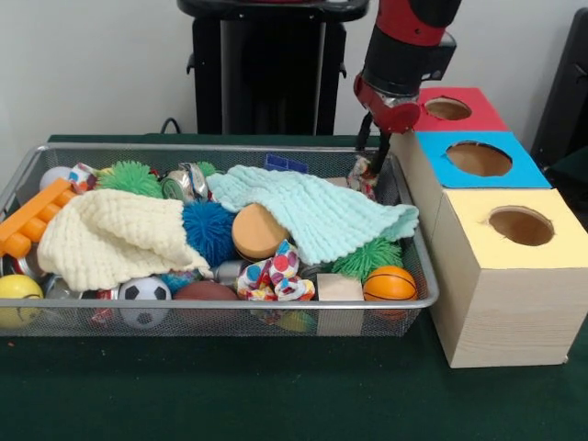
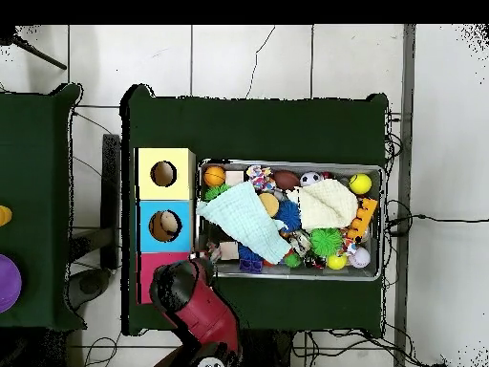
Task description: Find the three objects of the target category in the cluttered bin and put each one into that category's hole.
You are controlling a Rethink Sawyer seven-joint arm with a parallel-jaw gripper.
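The wire mesh bin (image 1: 276,304) lies on the green table and is full of toys; it also shows in the overhead view (image 2: 287,163). My gripper (image 1: 372,163) hangs over the bin's far right corner, next to the boxes, shut on a polka-dot fabric bundle (image 1: 361,175). In the overhead view the gripper (image 2: 206,253) is at the bin's corner beside the red box. A second polka-dot bundle (image 1: 276,273) lies at the bin's front middle, and shows from overhead (image 2: 258,174). A small dotted piece (image 1: 83,174) shows at the far left. The yellow-surrounded hole (image 1: 521,225) (image 2: 163,174) is empty.
A mint knitted cloth (image 1: 312,211) and a cream knitted cloth (image 1: 110,239) cover much of the bin. Spiky balls, a soccer ball (image 1: 145,294), an orange ball (image 1: 390,283) and an orange comb-like toy (image 1: 32,219) lie around. Blue (image 1: 479,158) and red (image 1: 447,108) holes sit behind the yellow one.
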